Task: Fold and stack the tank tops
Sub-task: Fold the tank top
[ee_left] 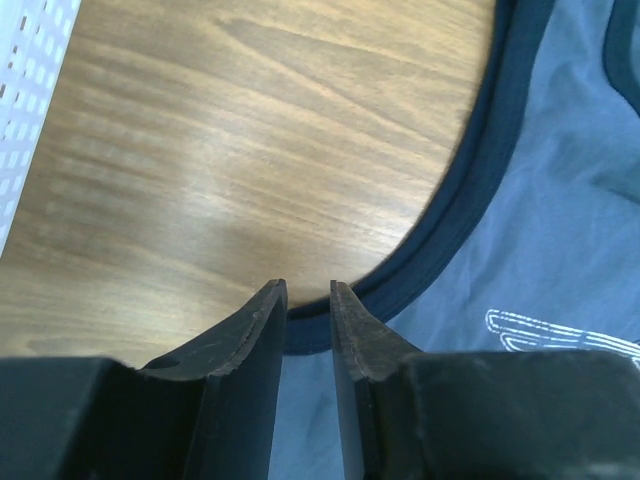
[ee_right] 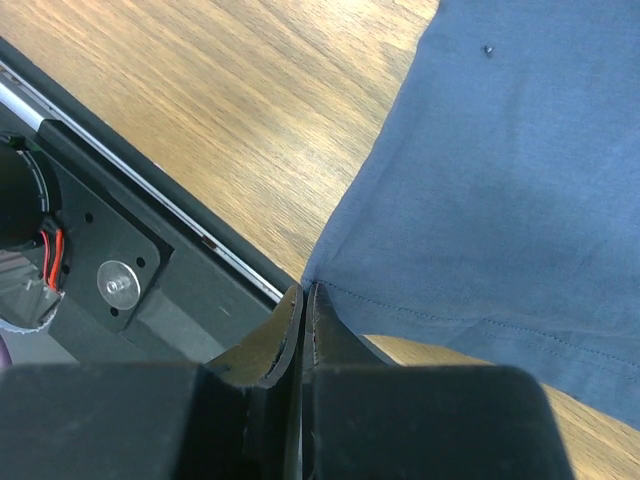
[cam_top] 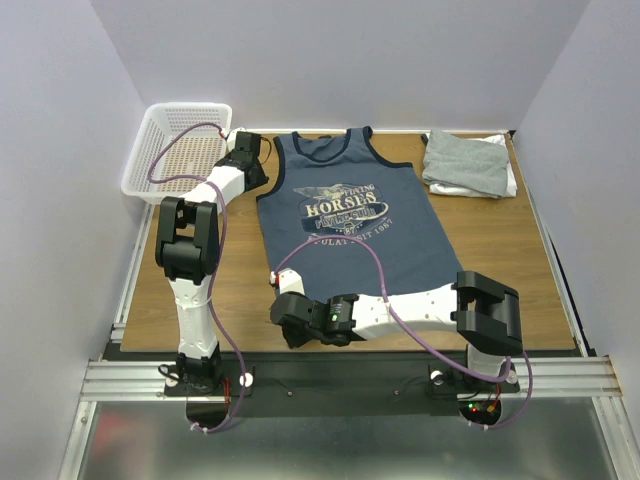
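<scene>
The navy blue tank top [cam_top: 350, 230] with the pale "HORSES" print lies spread flat on the wooden table [cam_top: 520, 260]. My left gripper [cam_top: 260, 180] hovers at its left armhole. In the left wrist view the left gripper [ee_left: 308, 290] is open, with the dark trim and blue cloth [ee_left: 560, 230] lying free below the gap. My right gripper [cam_top: 279, 297] is at the near left hem corner. In the right wrist view the right gripper [ee_right: 308, 292] is shut on that corner of the navy tank top [ee_right: 520, 170], lifting the hem slightly. A folded light grey tank top [cam_top: 465, 160] rests on a white one [cam_top: 505, 185] at the back right.
A white mesh basket [cam_top: 150, 165] stands at the back left, and its wall shows in the left wrist view [ee_left: 25, 90]. The black metal rail [ee_right: 150, 200] of the table's near edge runs just in front of the right gripper.
</scene>
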`<state>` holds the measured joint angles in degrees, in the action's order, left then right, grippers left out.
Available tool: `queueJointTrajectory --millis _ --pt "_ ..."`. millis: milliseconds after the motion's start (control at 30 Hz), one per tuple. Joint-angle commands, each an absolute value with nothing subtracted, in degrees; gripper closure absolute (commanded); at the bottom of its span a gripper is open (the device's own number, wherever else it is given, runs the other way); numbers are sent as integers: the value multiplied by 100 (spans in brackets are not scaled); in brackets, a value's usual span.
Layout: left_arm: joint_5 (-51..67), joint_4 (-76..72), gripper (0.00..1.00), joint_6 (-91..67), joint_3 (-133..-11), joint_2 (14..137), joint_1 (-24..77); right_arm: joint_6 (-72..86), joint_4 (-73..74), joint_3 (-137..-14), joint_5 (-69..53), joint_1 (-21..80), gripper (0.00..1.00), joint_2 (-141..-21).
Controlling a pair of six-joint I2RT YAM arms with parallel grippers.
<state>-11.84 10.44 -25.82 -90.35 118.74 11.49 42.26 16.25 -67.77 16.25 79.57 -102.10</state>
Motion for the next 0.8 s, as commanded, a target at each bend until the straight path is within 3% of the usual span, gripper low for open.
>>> queueJointTrajectory --millis 0,333,767 --pt "-1301 1107 62 -2681 -8842 11531 1107 4333 1433 -6996 1714 7963 100 -10213" --pt "-1064 1020 62 -2707 -8279 11347 1107 4412 1433 -6970 1687 7954 100 -10248" --pt "-668 527 52 -2637 -7972 11039 1107 4395 1433 -7022 1731 7945 100 -10301"
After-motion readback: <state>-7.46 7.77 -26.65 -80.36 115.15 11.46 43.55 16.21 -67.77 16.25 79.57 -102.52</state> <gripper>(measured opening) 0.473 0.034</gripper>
